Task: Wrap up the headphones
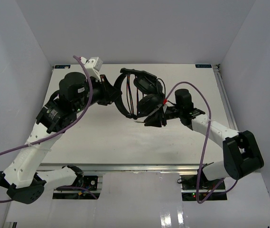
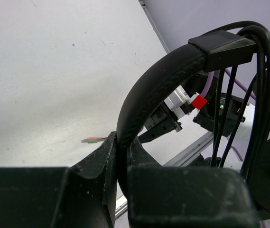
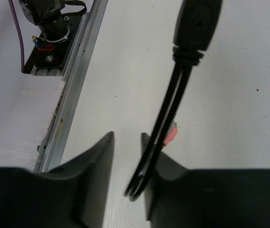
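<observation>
1. One flat white table (image 1: 125, 142) lies below both grippers.
2. Two white-and-black robot arms reach over it from the near edge. Each trails a thick purple cable (image 1: 206, 137).
3. The small black over-ear headphones (image 1: 139, 92) are held up off the table, between the two grippers. Their two round padded earcups (image 1: 149, 102) hang on the side nearer the right gripper.
4. The left gripper (image 2: 123, 147) is clamped on the headphones' curved, stitched black headband (image 2: 149, 90). The band rises from between its two black fingers (image 2: 101, 166) and arches away over them to a square black end piece.
5. The right gripper (image 3: 127, 161) sits just beside the lower earcup in the top view. Its jaws stand a little apart, with white table showing in the gap.
6. The thin black cord (image 3: 165, 114) drops doubled from a thicker black moulded piece above the right gripper. Its looped end lies in the gap, against the inner face of one finger, and does not look squeezed. More strands hang from the headband ahead of the left gripper.
7. The small pale plug (image 2: 93, 139), ringed pink and green, sticks out at the right gripper's fingertips, up off the table. In the right wrist view it shows just behind the cord.
</observation>
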